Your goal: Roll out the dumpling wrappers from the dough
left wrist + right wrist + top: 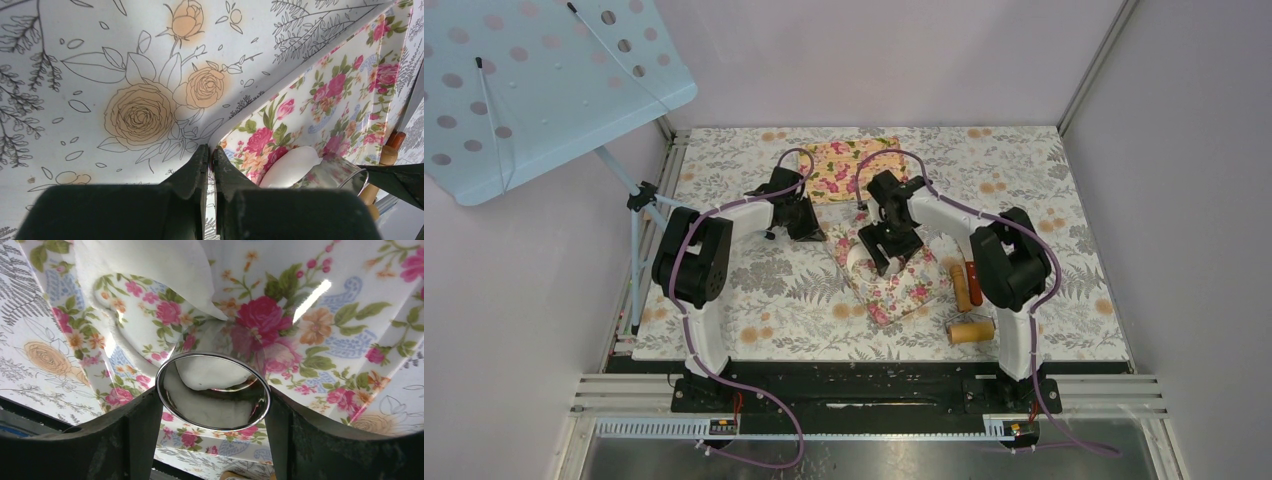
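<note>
At lower centre, the metal ring (235,412) is clamped between the fingers of the right gripper (212,405). It is set at the edge of the flattened dough (150,265), which is spread on the floral board (325,315). The left gripper (210,152) is seen with fingers nearly touching, pinching the board's corner.
</note>
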